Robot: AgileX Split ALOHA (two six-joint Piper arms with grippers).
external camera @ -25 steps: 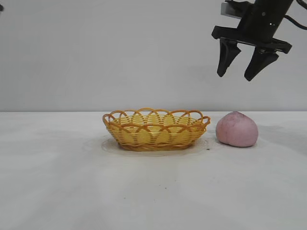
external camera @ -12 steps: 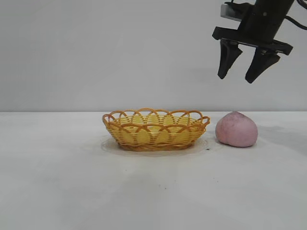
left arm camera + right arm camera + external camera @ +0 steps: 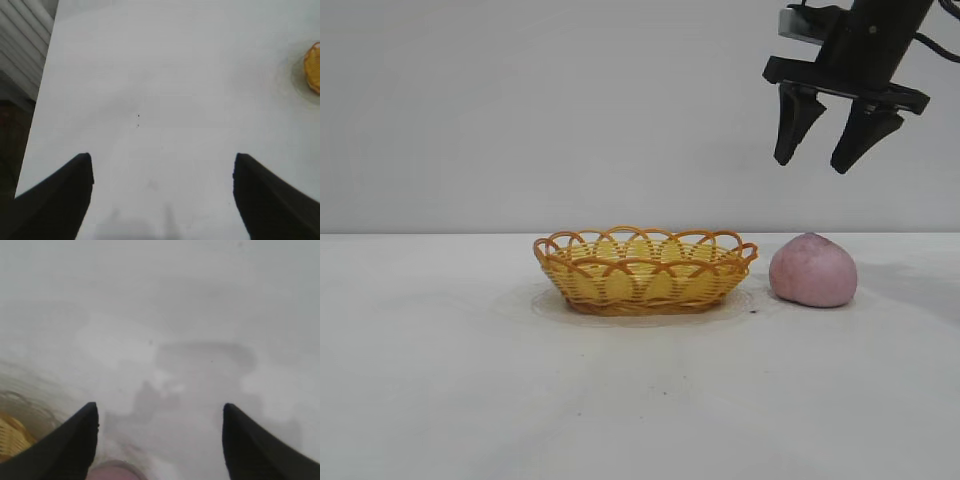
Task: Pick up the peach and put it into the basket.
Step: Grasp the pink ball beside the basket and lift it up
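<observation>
The pink-mauve peach (image 3: pixel 813 270) sits on the white table just right of the yellow-orange wicker basket (image 3: pixel 645 270). The basket is empty. My right gripper (image 3: pixel 815 163) hangs open and empty high above the peach. In the right wrist view (image 3: pixel 160 412) its two dark fingers stand wide apart, with a sliver of the peach (image 3: pixel 117 471) and the basket's edge (image 3: pixel 12 435) at the frame's border. My left gripper (image 3: pixel 162 162) is open and empty over bare table, out of the exterior view; the basket's rim (image 3: pixel 312 67) shows far off in the left wrist view.
The white table (image 3: pixel 520 400) spreads around the basket and peach. Its far left edge (image 3: pixel 40 115) shows in the left wrist view, with a slatted white wall beyond.
My right gripper has held still above the peach and stays open. The peach and basket have not moved.
</observation>
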